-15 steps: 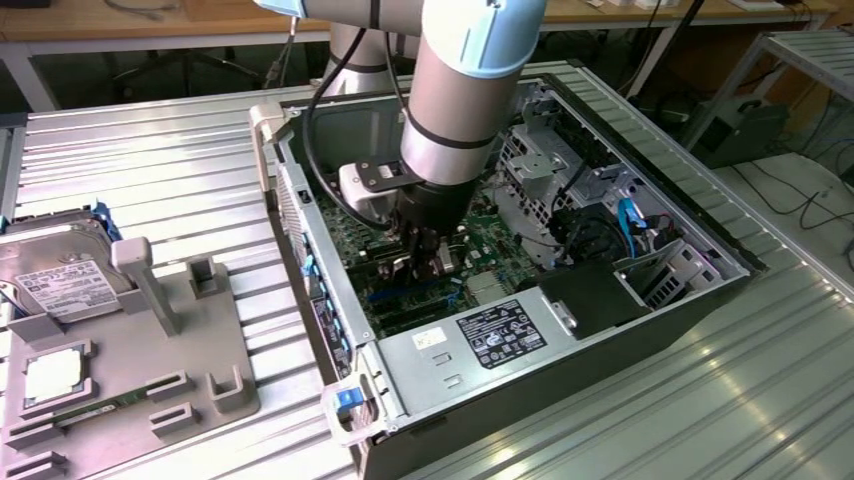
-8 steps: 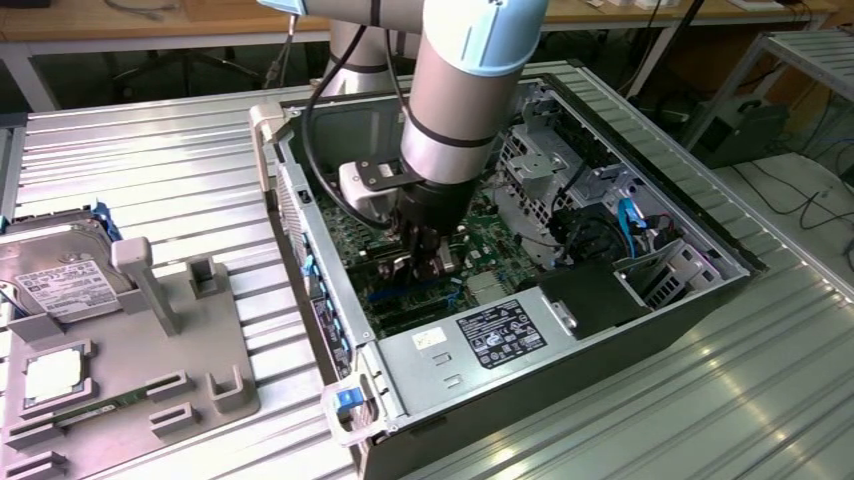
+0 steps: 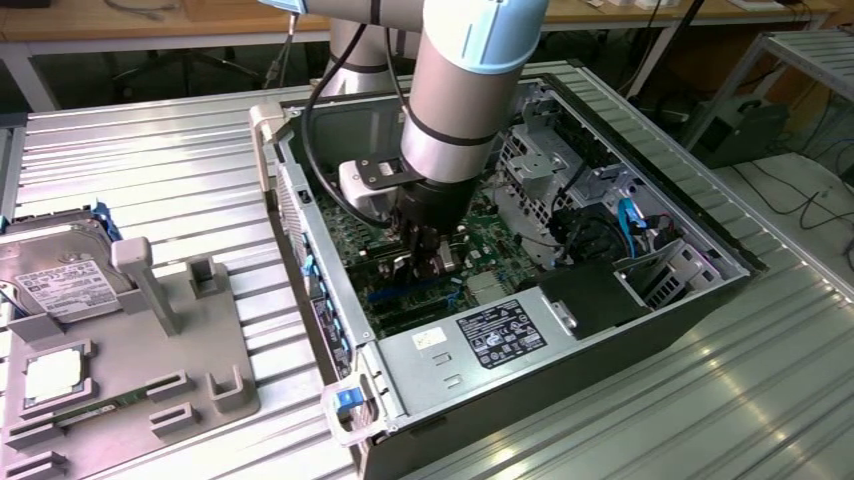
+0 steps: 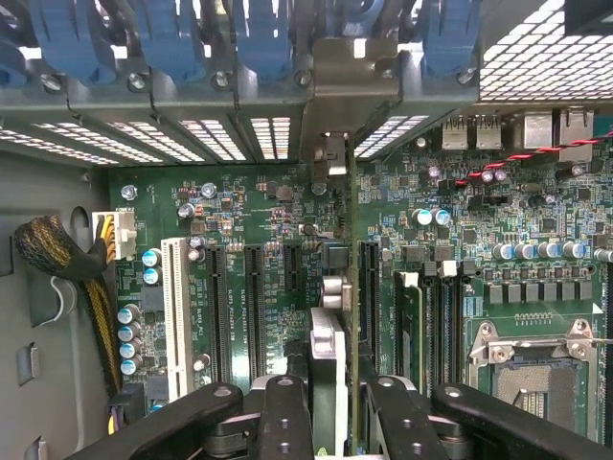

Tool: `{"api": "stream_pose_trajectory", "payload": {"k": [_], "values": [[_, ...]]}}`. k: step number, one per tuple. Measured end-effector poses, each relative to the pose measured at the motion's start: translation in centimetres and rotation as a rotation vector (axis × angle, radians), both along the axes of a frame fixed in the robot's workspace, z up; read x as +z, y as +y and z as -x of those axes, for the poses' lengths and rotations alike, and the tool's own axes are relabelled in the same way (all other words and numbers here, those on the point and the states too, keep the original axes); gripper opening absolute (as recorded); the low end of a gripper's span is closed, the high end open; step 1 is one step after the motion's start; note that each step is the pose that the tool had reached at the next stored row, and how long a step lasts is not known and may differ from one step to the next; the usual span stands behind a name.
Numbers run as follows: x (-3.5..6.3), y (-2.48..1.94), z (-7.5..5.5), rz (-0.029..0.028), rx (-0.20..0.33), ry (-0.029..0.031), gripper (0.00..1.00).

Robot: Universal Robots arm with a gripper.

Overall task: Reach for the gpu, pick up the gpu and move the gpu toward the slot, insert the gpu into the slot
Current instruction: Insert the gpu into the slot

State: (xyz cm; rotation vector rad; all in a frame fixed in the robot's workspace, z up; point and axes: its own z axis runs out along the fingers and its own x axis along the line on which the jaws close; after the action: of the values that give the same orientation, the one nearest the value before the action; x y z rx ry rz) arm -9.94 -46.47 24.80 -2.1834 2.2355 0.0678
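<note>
My gripper [image 4: 340, 422] is deep inside the open computer case [image 3: 334, 330], low over the green motherboard [image 4: 259, 220]. It is shut on the gpu [image 4: 329, 355], a thin card seen edge-on between the two black fingers [image 4: 285, 417]. The card runs from the fingers toward the case's rear wall, where its silver bracket end [image 4: 330, 153] lies at the slot openings. It stands in line among the black expansion slots [image 4: 254, 307]; I cannot tell whether its edge is seated. In the exterior view the gripper [image 3: 424, 262] hangs under the arm's wrist, and the arm hides most of the card.
A white slot [image 4: 175, 316] and braided cables [image 4: 57, 259] lie to one side of the card, the CPU socket [image 4: 536, 369] to the other. Blue latches [image 4: 172, 38] line the rear wall. The power supply [image 3: 494, 335] fills the near end. A hard drive [image 3: 60, 275] rests on the grey fixture [image 3: 134, 380].
</note>
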Motion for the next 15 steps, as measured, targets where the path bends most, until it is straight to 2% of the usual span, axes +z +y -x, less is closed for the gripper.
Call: {"api": "stream_pose_trajectory", "payload": {"k": [12, 15], "values": [[-0.2, 0.1, 0.05, -0.0001, 0.007, 0.0, 0.28], [0.1, 0.11, 0.11, -0.0001, 0.007, -0.0001, 0.28]]}}
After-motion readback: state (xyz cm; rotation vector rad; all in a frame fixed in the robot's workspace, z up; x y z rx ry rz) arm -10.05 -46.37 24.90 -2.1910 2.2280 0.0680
